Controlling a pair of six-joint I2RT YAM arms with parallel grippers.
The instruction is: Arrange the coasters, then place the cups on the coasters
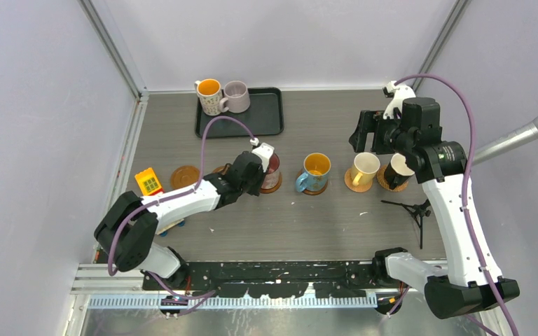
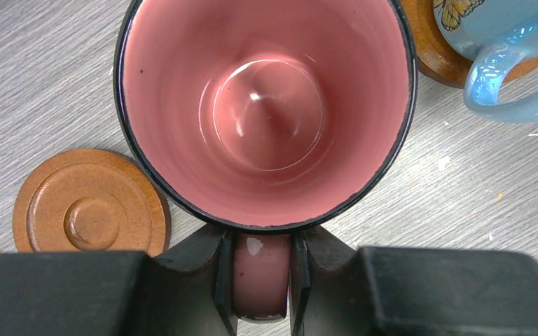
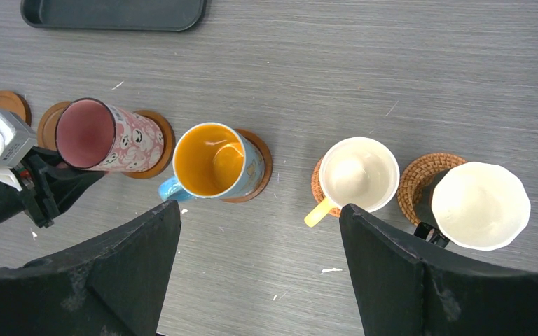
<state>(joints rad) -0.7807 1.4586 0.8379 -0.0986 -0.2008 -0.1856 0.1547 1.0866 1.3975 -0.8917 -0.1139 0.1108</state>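
My left gripper (image 1: 262,172) (image 2: 260,241) is shut on the handle of the pink cup (image 2: 266,112) (image 1: 272,170), which stands over a brown coaster (image 3: 155,143). To its right, the blue cup (image 1: 316,171) (image 3: 217,161), the cream-yellow cup (image 1: 364,168) (image 3: 359,175) and the black cup with a white inside (image 1: 398,171) (image 3: 480,204) each sit on a coaster. Two bare coasters (image 1: 185,176) (image 2: 90,206) lie to the left. A white cup with an orange inside (image 1: 209,94) and a lilac cup (image 1: 236,96) stand on the tray. My right gripper (image 1: 364,131) (image 3: 259,213) hovers open above the row, holding nothing.
The black tray (image 1: 252,119) lies at the back centre. A yellow toy block (image 1: 149,182) sits at the left beside the bare coasters. A small black tripod (image 1: 413,208) lies near the right arm, and a microphone (image 1: 532,131) reaches in from the right.
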